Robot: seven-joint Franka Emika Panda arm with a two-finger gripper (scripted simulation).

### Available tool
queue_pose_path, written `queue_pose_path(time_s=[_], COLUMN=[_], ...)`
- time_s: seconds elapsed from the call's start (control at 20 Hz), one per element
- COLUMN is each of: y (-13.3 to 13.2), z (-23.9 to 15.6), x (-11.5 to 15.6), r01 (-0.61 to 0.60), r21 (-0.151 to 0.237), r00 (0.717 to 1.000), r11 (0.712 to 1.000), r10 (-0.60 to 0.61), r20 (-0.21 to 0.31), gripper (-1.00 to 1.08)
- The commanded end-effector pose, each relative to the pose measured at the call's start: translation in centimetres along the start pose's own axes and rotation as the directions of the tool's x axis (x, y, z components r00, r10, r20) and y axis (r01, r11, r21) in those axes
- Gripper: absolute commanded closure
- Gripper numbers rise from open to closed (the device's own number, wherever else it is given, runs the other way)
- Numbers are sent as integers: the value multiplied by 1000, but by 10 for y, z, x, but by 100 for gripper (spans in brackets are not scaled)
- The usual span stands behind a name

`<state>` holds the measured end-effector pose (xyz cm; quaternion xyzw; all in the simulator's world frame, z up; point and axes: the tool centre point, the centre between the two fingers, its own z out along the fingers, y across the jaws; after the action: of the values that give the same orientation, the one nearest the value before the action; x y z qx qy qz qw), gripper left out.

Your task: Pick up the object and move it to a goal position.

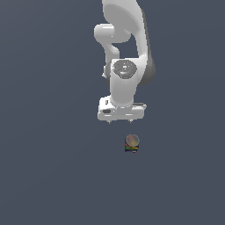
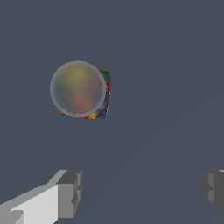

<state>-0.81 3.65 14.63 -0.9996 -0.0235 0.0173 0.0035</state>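
Observation:
The object [image 1: 132, 143] is a tiny can with a round grey-tan top and a dark body with red, yellow and green bands. It stands upright on the dark floor. In the exterior view my white gripper [image 1: 120, 121] hangs above the floor, apart from the can, which is below it and a little to the exterior view's right. In the wrist view the can [image 2: 80, 90] is seen from above, apart from my gripper [image 2: 140, 192]. The fingers [image 2: 70, 192] are spread wide with nothing between them.
The dark grey-blue floor [image 1: 52, 176] fills both views. The white arm [image 1: 125, 39] rises behind the gripper in the exterior view.

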Motion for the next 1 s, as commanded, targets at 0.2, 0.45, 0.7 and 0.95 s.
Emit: queue_pose_path(time_s=[0.2, 0.45, 0.7, 0.95], y=[-11, -32, -31, -35], z=[3, 7, 7, 11], x=[2, 4, 6, 16], r01=[8, 27, 21, -3], r21=[5, 15, 13, 12], r00=[1000, 1000, 1000, 1000], r11=[1000, 1000, 1000, 1000], r10=[-8, -27, -21, 3], r20=[-3, -9, -9, -12], gripper=[-92, -92, -92, -92])
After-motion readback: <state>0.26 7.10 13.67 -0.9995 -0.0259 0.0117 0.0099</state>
